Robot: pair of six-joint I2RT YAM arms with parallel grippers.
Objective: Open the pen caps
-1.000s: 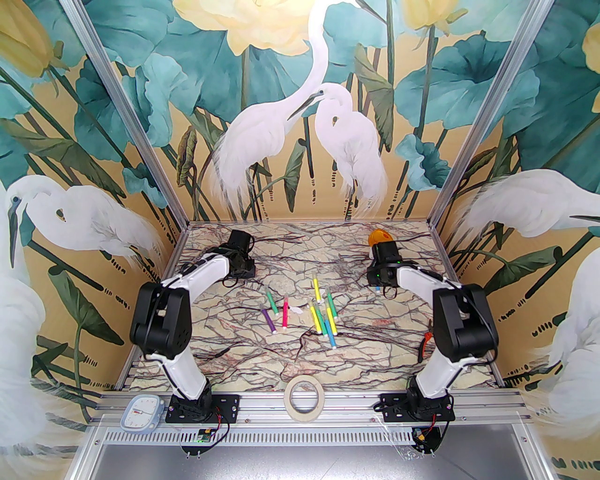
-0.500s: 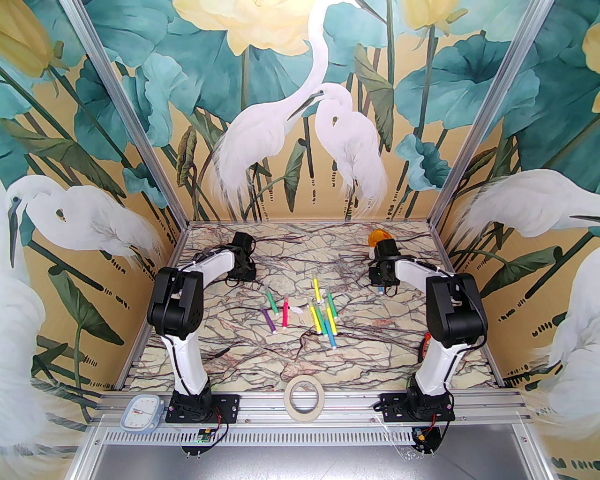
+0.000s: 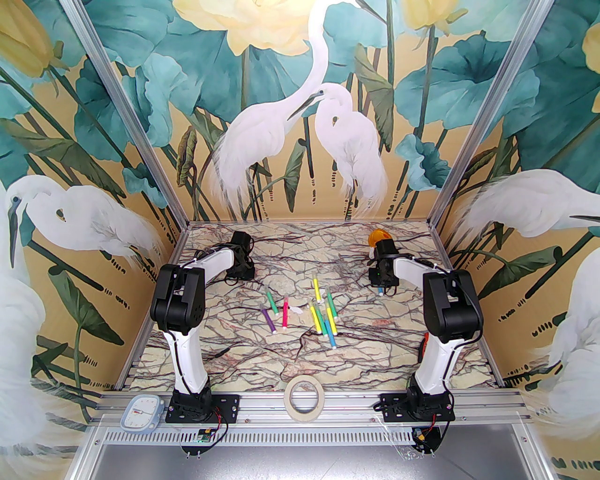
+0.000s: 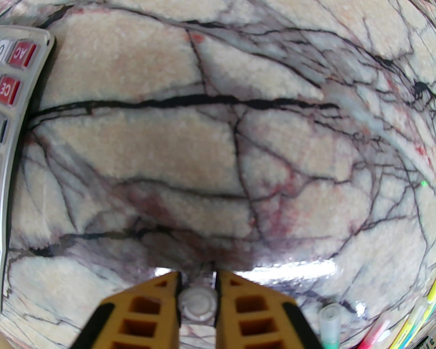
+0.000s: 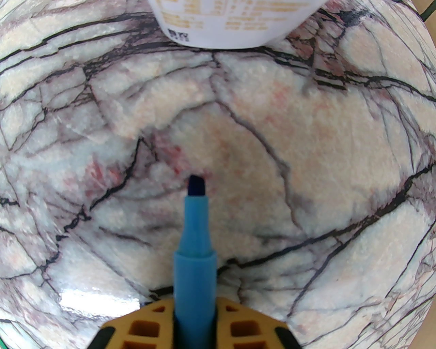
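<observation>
Several pens (image 3: 323, 318) in yellow, green, blue, pink and purple lie mid-table, some with clear pen caps on. My left gripper (image 4: 197, 300) hangs low over the far left of the table, its yellow fingers (image 4: 163, 306) closed against a clear pen cap (image 4: 197, 304) seen end-on. In the top view the left gripper (image 3: 241, 271) sits under its wrist. My right gripper (image 5: 195, 306) is shut on a blue pen (image 5: 195, 272) whose bare dark tip points forward. From above the right gripper (image 3: 382, 287) is at the far right.
A calculator (image 4: 13, 102) lies just left of the left gripper. A white container (image 5: 235, 20) with an orange lid (image 3: 379, 236) stands beyond the right gripper. A tape roll (image 3: 303, 393) and a timer (image 3: 139, 412) sit on the front rail. A red-handled tool (image 3: 425, 344) lies by the right arm.
Both arms' elbows swung up and inward, standing more upright. The two wrists stayed near their far corners, and the right one drew slightly back from the orange-lidded container.
</observation>
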